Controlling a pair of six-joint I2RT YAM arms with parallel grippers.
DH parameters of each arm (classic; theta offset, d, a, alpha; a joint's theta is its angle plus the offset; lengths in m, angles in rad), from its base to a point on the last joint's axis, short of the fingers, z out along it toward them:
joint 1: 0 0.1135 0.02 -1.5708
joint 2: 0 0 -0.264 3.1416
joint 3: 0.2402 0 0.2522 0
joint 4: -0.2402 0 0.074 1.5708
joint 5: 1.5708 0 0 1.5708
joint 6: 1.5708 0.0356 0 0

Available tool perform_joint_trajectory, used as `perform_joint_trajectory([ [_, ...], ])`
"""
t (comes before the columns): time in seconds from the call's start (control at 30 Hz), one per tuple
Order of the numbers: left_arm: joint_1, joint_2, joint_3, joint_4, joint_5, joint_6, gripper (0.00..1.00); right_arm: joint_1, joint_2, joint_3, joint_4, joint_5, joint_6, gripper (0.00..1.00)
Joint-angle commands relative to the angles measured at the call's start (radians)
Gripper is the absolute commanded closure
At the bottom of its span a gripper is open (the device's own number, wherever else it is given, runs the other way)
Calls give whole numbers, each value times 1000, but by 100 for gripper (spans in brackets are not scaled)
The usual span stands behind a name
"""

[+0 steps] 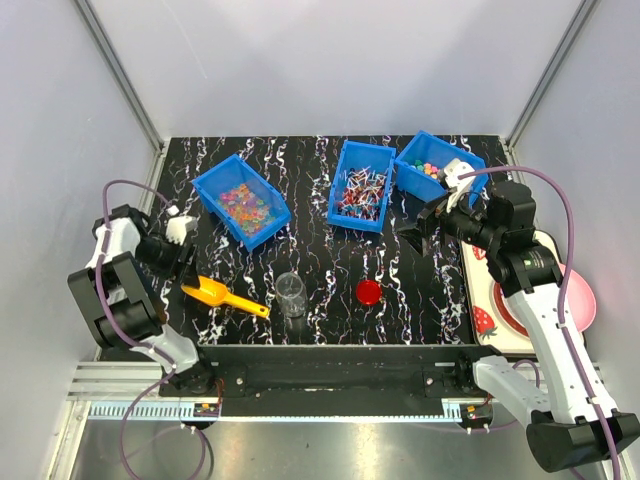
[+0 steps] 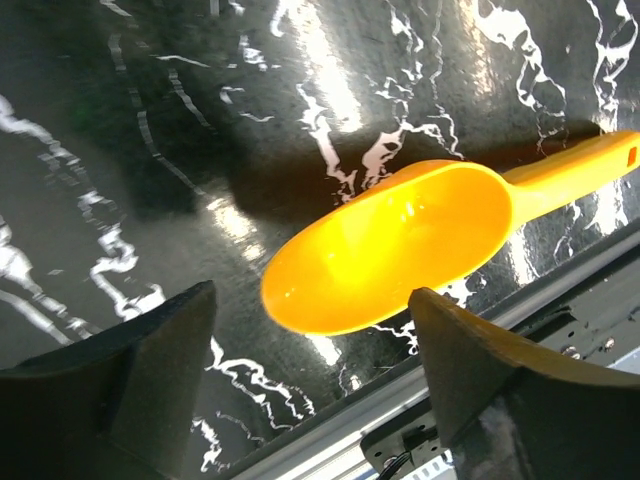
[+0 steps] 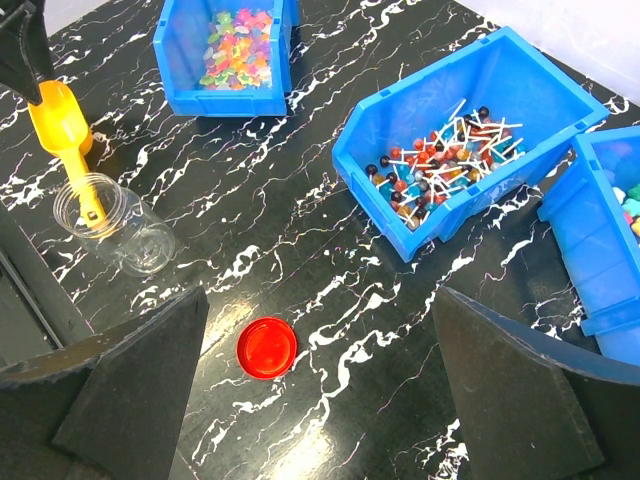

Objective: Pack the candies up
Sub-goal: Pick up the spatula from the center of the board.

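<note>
**Left gripper lining up on the scoop; candies waiting in their bins**

The left gripper (image 2: 312, 335) is hanging low over the bench (image 1: 330, 255) near its near-left corner. Its jaws are standing apart on either side of the bowl of the yellow scoop (image 2: 400, 245) and are not clamping it. The scoop is lying flat with its hollow facing up and its handle pointing toward the clear jar (image 1: 291, 294), which is standing open just beyond the handle tip, close to the near edge. That layout is probably keeping the carry from scoop to jar short. The red lid (image 1: 368, 291) is lying flat beside the jar, farther along the near edge, leaving the jar mouth free for filling.

The right gripper (image 3: 320, 400) is holding nothing. Its jaws are gaping wide high over the right side of the bench, likely keeping out of the way.

The candies (image 1: 245, 205) are all sitting in three blue bins toward the far edge. The orange-pink-yellow pieces are at the left, the red-and-white stick pieces (image 1: 362, 192) in the middle, and the pastel balls (image 1: 430, 168) by the far-right corner. None are showing in the jar, so packing is apparently only beginning.
</note>
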Motion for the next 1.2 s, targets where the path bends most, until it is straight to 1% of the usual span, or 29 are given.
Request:
perform_joint_trajectory([
  [0.0,3,25,-22,-8,54,43,26,8,-5,29,13,-19,-14,0],
  [0.07,5,36,-30,-8,55,48,29,7,-5,31,13,-19,-13,0],
  [0.1,5,39,-33,-10,54,47,32,10,-5,31,13,-19,-13,0],
  [0.17,7,48,-34,-7,51,43,34,8,-7,31,13,-17,-9,0],
  [0.27,8,55,-41,-2,51,39,42,8,-6,31,13,-13,-11,0],
  [0.3,10,58,-42,-2,52,39,46,8,-8,31,13,-13,-11,0],
  [0.33,8,58,-44,-2,52,40,49,8,-7,31,15,-13,-9,0],
  [0.4,13,59,-44,-2,51,36,59,8,-8,29,18,-10,-8,0],
  [0.43,13,59,-42,-4,51,33,68,8,-7,31,19,-9,-9,0],
  [0.47,14,62,-39,-2,49,30,72,8,-7,29,19,-6,-8,0],
  [0.5,14,64,-37,-1,48,27,74,8,-8,28,19,-6,-6,0],
  [0.53,13,62,-36,-4,48,27,81,8,-7,28,22,-5,-8,1],
  [0.6,17,62,-31,-4,43,24,87,7,-7,29,21,-5,-6,0],
  [0.67,19,61,-24,-4,45,19,89,8,-5,29,21,-5,-6,0],
  [0.77,20,59,-8,-4,54,8,100,7,-5,29,22,-3,-5,1],
  [1.0,36,39,59,19,84,-88,100,8,-2,37,16,-6,0,0],
  [1.17,49,-5,107,15,92,-121,100,10,0,40,16,-9,3,0],
])
